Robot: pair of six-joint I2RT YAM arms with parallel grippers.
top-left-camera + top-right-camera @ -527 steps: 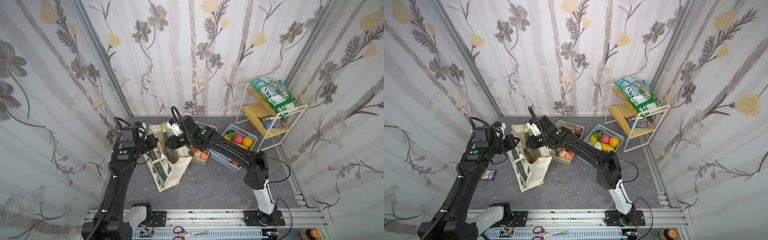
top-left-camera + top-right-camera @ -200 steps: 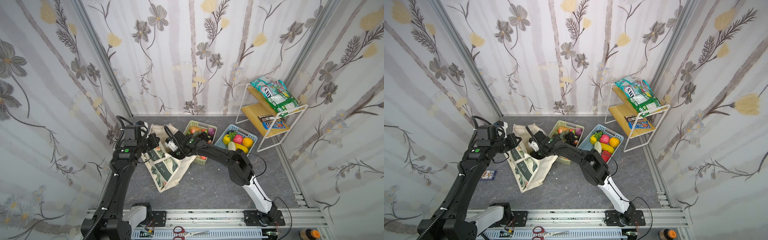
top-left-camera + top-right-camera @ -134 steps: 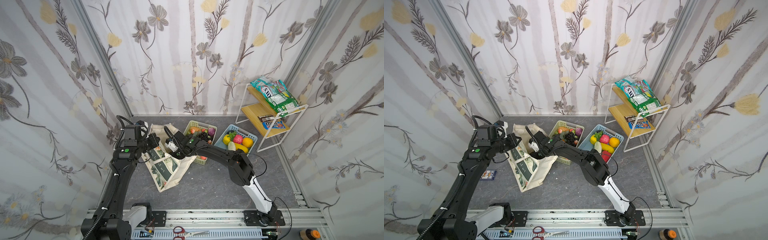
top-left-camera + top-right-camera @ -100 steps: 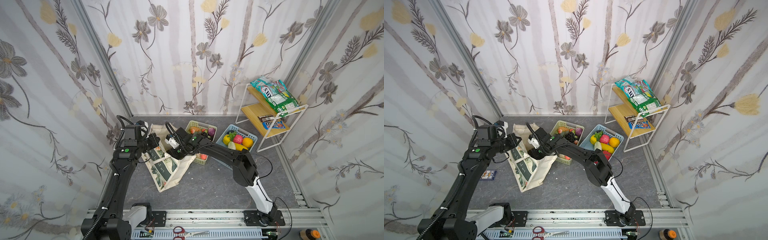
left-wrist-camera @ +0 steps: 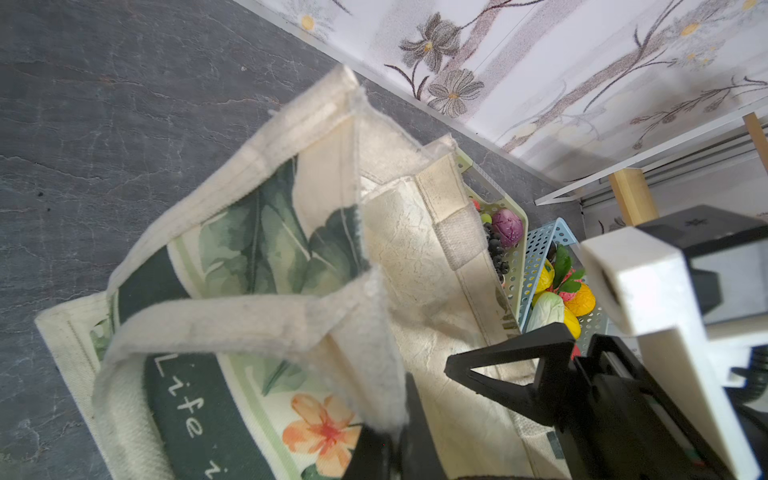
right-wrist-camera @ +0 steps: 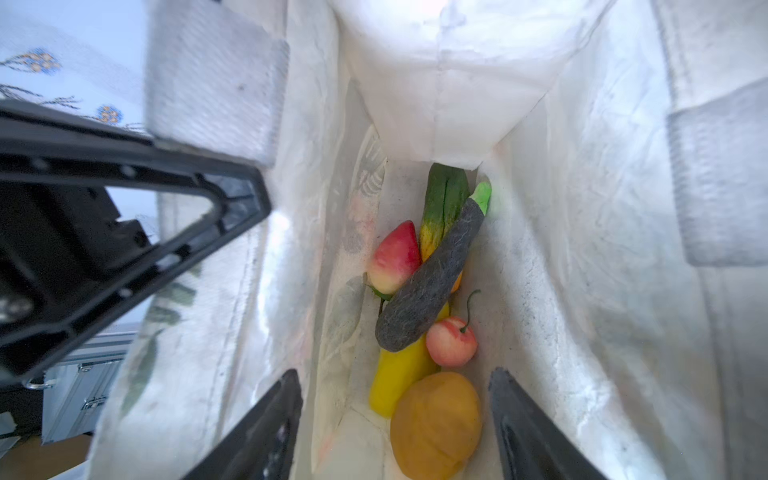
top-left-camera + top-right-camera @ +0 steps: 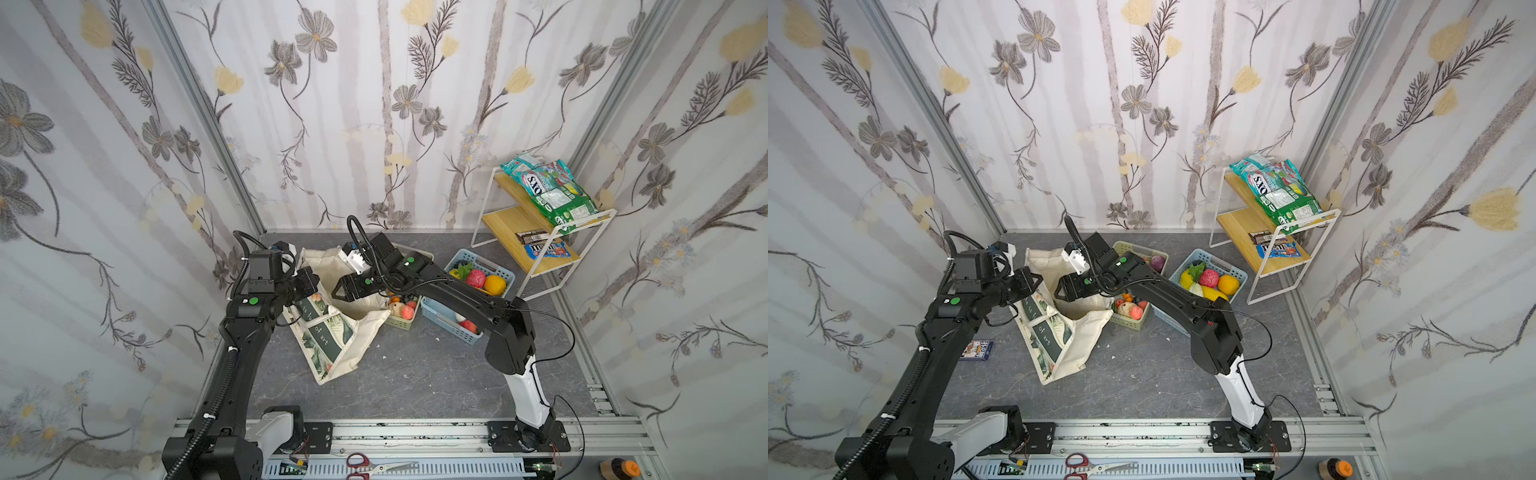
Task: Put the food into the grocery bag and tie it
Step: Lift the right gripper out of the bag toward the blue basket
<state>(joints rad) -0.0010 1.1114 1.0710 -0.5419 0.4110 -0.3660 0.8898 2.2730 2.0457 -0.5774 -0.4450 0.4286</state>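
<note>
Cream grocery bag [image 7: 361, 332] rim pinched by left fingers [image 7: 309, 283], right fingers [image 7: 336, 293] now wider apart, empty, raised above food [image 6: 428, 286] inside

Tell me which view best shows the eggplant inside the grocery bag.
The right wrist view: it looks into the grocery bag, where the dark eggplant lies across other toy produce. Both top views and the left wrist view show only the bag; the eggplant is hidden there.

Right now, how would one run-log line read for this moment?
left gripper: shut on grocery bag rim | right gripper: open, empty, at bag mouth | in bag: eggplant, peach
</note>
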